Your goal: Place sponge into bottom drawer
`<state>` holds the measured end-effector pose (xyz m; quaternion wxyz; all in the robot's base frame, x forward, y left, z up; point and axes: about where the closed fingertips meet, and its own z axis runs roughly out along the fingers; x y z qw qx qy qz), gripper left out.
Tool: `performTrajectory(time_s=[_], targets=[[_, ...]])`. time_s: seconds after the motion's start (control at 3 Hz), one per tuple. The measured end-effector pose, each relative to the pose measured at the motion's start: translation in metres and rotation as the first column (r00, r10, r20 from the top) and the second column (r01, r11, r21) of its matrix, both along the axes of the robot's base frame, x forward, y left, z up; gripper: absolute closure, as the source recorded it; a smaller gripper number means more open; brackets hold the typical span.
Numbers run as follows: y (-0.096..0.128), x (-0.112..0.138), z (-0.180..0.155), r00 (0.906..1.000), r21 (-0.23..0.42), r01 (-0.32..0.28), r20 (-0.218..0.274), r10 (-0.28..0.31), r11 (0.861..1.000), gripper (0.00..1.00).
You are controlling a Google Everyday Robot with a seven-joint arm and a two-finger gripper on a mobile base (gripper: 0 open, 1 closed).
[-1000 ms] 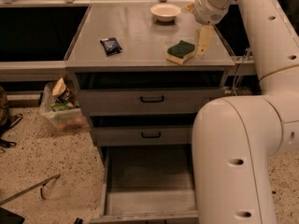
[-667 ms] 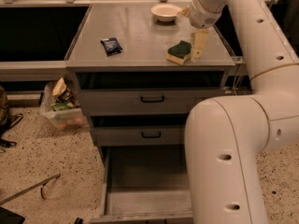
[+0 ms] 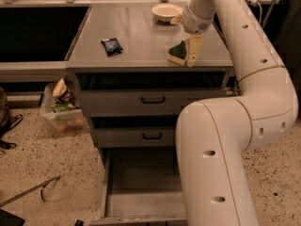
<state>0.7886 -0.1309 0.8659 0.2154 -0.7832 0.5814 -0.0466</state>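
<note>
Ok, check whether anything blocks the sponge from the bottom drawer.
Nothing visible: the gripper is at the sponge on the countertop, and the bottom drawer is open below, its right part hidden by the robot's arm.

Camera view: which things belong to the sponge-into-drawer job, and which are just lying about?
Job: sponge on the cabinet top; gripper beside it; open bottom drawer.
Lying about: blue packet; white bowl; floor bin.

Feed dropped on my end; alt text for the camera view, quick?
The gripper hangs right beside the sponge, which lies near the front edge of the grey cabinet top; the bottom drawer below stands pulled open. A dark blue packet and a white bowl also sit on top.
</note>
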Motion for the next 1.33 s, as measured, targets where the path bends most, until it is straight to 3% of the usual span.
performTrajectory(time_s=[0.67, 1.33], targets=[[0.000, 0.004, -0.010, 0.9996, -0.034, 0.021, -0.020, -0.021, 0.999, 0.00], [0.002, 0.000, -0.028, 0.9949, -0.024, 0.061, -0.079, -0.062, 0.998, 0.00]])
